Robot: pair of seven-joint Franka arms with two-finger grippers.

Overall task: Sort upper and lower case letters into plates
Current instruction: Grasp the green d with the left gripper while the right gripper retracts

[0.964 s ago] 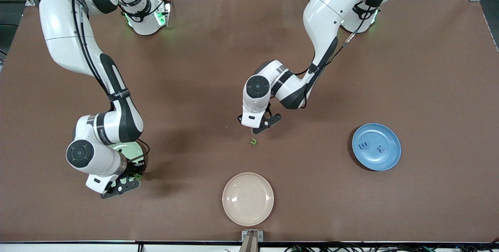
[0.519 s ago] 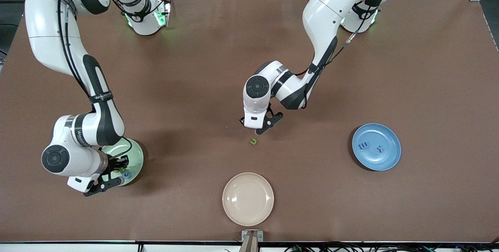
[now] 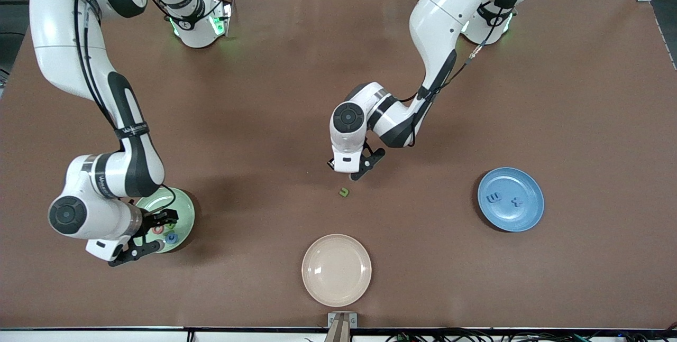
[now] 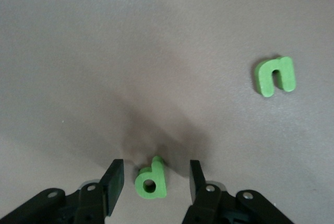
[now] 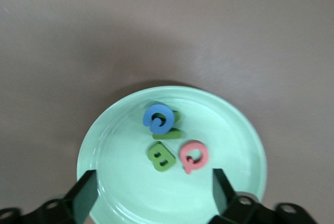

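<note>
My left gripper (image 3: 347,169) is open low over the middle of the table, its jaws on either side of a green "d" (image 4: 151,182) lying on the table. A green "n" (image 4: 275,75) lies nearby; it also shows in the front view (image 3: 344,192). My right gripper (image 3: 154,227) is open and empty over the mint green plate (image 3: 183,209), which holds a blue letter (image 5: 158,119) on top of a green one (image 5: 172,133), a green "B" (image 5: 162,156) and a red letter (image 5: 193,156). The blue plate (image 3: 529,215) holds two blue letters (image 3: 494,197).
A cream-beige plate (image 3: 336,269) stands empty near the table's front edge, nearer to the front camera than the green "n". The mint plate stands at the right arm's end of the table, the blue plate at the left arm's end.
My right arm has moved slightly toward its own end of the table, partly uncovering the letters in the mint plate. My left gripper has shifted slightly away from the green "n".
</note>
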